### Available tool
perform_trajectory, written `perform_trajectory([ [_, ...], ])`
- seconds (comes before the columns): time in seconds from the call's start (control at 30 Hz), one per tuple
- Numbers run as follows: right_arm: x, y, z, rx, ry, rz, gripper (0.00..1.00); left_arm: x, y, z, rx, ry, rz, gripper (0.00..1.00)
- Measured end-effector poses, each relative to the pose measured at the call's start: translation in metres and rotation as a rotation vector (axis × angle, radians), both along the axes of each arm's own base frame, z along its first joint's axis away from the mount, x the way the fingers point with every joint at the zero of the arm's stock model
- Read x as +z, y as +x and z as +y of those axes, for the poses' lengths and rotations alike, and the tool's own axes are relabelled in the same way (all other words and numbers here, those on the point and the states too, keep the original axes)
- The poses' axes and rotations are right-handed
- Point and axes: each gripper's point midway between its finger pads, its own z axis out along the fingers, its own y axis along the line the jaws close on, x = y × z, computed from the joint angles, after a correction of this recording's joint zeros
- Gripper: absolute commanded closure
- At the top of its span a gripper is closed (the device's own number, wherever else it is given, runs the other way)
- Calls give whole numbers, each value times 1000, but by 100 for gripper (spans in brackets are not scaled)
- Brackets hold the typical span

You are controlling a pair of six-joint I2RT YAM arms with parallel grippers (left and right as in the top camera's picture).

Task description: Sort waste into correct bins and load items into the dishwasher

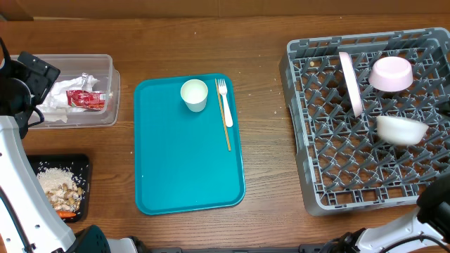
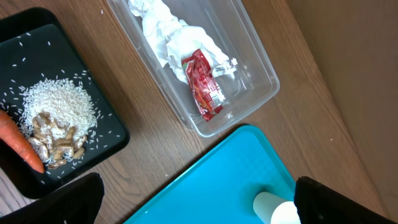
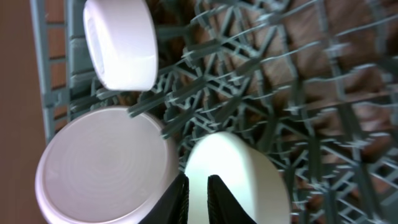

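Observation:
My right gripper [image 3: 198, 194] is slightly open near a white bowl [image 3: 249, 180] over the grey dish rack [image 1: 309, 176]. The bowl [image 1: 401, 130] is beside a pale-pink plate [image 1: 350, 83] standing on edge and a pink bowl [image 1: 391, 74]. My left gripper [image 2: 205, 211] is wide open and empty near the clear box. Napkins [image 2: 161, 25] and a red wrapper [image 2: 204, 87] lie in the clear box [image 2: 261, 93]. Rice [image 2: 59, 102] and a carrot piece [image 2: 22, 140] lie on the black tray [image 2: 106, 140].
The teal tray [image 1: 186, 176] in the middle holds a white cup [image 1: 194, 93], a fork and a wooden stick [image 1: 223, 112]. The left arm stands at the left edge by the clear box [image 1: 105, 112]. The right arm's base is at the bottom right.

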Motion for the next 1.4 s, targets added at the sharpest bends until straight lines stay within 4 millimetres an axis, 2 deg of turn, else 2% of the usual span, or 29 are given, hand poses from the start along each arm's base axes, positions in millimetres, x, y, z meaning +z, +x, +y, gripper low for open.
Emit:
perform_trajectory([
  [0.13, 12, -10, -7, -39, -75, 20, 85, 0, 0, 0, 0, 0, 0, 0],
  [0.2, 28, -16, -6, -54, -122, 4, 82, 0, 0, 0, 0, 0, 0, 0],
  [0.27, 36, -17, -4, -55, -137, -8, 79, 0, 0, 0, 0, 0, 0, 0],
  [0.33, 43, -18, 4, -37, -148, -19, 71, 0, 0, 0, 0, 0, 0, 0],
  [0.37, 46, -17, 12, -16, -149, -20, 60, 0, 0, 0, 0, 0, 0, 0],
  [0.43, 47, -16, 23, 23, -151, -11, 50, 0, 0, 0, 0, 0, 0, 0],
  [0.47, 46, -16, 26, 39, -159, 0, 47, 0, 0, 0, 0, 0, 0, 0],
  [0.53, 44, -14, 31, 58, -179, 18, 49, 0, 0, 0, 0, 0, 0, 0],
  [0.6, 36, -15, 36, 74, -181, 50, 57, 0, 0, 0, 0, 0, 0, 0],
  [0.73, 16, -22, 52, 128, -159, 123, 55, 0, 0, 0, 0, 0, 0, 0],
  [0.87, 8, -8, 86, 290, -207, 147, 49, 0, 0, 0, 0, 0, 0, 0],
  [0.93, 3, 0, 113, 383, -273, 189, 49, 0, 0, 0, 0, 0, 0, 0],
  [1.0, -3, -2, 121, 403, -313, 237, 49, 0, 0, 0, 0, 0, 0, 0],
  [1.13, -23, -16, 126, 421, -352, 342, 50, 0, 0, 0, 0, 0, 0, 0],
  [1.4, -59, -21, 102, 348, -466, 422, 50, 0, 0, 0, 0, 0, 0, 0],
])
